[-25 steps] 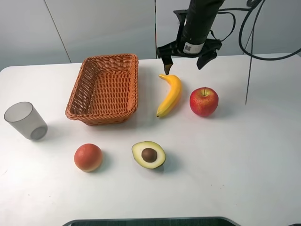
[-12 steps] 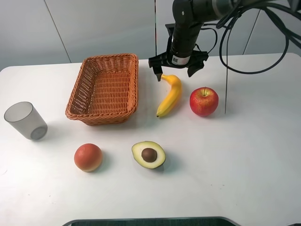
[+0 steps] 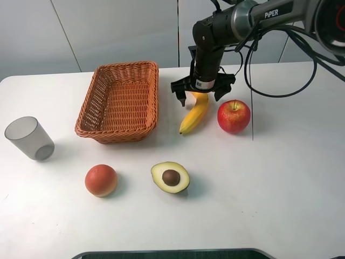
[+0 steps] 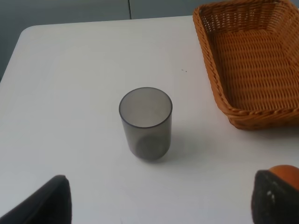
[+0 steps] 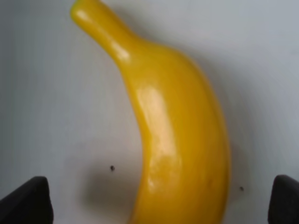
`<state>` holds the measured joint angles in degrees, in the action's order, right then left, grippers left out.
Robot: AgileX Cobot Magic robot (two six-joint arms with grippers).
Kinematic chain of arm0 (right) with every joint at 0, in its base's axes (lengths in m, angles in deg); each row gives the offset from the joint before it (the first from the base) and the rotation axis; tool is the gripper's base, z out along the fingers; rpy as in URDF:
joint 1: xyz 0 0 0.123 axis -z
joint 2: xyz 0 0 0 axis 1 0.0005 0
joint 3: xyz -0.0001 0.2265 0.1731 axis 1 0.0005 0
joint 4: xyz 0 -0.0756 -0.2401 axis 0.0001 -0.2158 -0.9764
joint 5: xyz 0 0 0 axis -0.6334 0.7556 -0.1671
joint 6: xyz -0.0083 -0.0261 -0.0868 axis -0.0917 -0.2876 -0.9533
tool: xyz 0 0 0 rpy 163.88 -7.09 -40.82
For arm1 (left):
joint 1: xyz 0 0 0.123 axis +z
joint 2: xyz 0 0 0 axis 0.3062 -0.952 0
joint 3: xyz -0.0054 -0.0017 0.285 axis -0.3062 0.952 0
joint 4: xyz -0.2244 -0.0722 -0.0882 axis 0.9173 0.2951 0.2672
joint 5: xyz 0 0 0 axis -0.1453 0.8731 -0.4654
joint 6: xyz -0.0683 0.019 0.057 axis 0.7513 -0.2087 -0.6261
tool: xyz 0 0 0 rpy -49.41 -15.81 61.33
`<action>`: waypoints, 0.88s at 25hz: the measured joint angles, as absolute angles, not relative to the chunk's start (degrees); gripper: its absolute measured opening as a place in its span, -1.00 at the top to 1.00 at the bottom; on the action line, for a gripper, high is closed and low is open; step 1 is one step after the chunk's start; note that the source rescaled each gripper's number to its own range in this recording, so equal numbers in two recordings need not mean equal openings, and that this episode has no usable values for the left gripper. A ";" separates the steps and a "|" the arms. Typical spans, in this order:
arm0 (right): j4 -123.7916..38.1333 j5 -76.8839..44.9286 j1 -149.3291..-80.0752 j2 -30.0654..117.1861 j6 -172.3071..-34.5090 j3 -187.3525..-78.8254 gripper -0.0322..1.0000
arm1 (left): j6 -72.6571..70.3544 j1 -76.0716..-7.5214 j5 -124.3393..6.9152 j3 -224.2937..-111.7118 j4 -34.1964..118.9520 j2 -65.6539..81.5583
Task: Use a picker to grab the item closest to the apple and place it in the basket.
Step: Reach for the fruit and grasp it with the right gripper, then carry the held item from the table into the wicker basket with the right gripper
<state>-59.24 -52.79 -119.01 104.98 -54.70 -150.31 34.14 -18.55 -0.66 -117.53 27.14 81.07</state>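
Observation:
A yellow banana lies between the wicker basket and the red apple, close to the apple's left side. My right gripper is open and hangs low over the banana's far end, one finger on each side. The right wrist view is filled by the banana, with both dark fingertips wide apart at the frame's corners and not touching it. My left gripper is open above the table near the cup, holding nothing.
A grey translucent cup stands at the left edge. An orange and a halved avocado lie toward the front. In the left wrist view are the cup, the basket rim and the orange.
My right gripper has moved left and down from behind the banana, and its open fingers now straddle the banana's far end. The fruit and basket have stayed put.

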 joint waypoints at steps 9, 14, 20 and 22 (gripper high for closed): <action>-59.36 -52.20 -119.03 106.19 -53.89 -150.31 -0.33 | 34.14 -18.55 -0.66 -117.53 27.14 81.07; -59.36 -52.53 -119.03 106.19 -53.20 -150.31 0.91 | 34.14 -18.55 -0.66 -117.53 27.14 81.07; -59.47 -52.53 -119.03 106.19 -52.50 -150.31 0.91 | 34.14 -18.55 -0.66 -117.53 27.14 81.07; -59.47 -52.53 -119.03 106.19 -52.24 -150.31 0.91 | 34.14 -18.55 -0.66 -117.53 27.14 81.07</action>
